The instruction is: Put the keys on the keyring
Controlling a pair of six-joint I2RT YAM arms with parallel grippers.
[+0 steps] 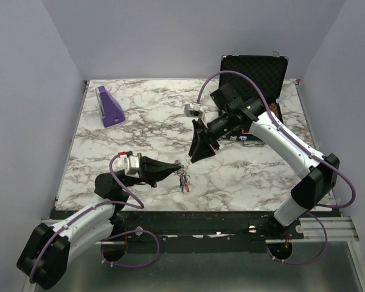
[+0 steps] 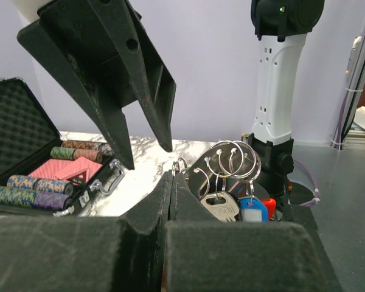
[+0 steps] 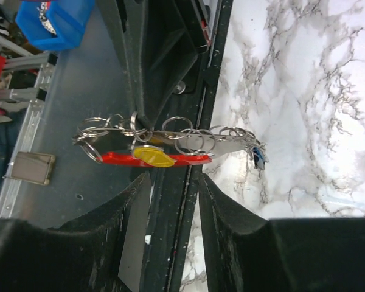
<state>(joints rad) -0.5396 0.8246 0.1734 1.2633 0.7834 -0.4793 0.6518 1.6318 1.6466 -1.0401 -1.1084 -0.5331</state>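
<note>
A marble-patterned counter [image 1: 146, 121] sits between lilac walls, with an open black case [image 1: 253, 73] of poker chips [image 2: 30, 181] at its far right and a purple wedge [image 1: 109, 106] at its far left. Near the front edge the left hand [image 1: 177, 165] is clamped on the keyring [image 1: 184, 178], whose rings, red crescent [image 3: 118, 159], yellow key [image 3: 153, 157] and blue key [image 2: 253, 210] dangle from its tips. The right hand [image 1: 202, 153] hovers just beside the bunch, fingers apart

The left arm is raised with its gripper [image 1: 178, 165] clamped on the keyring [image 1: 184, 178], while the right arm angles down, its gripper [image 1: 201, 156] parted just above.
</note>
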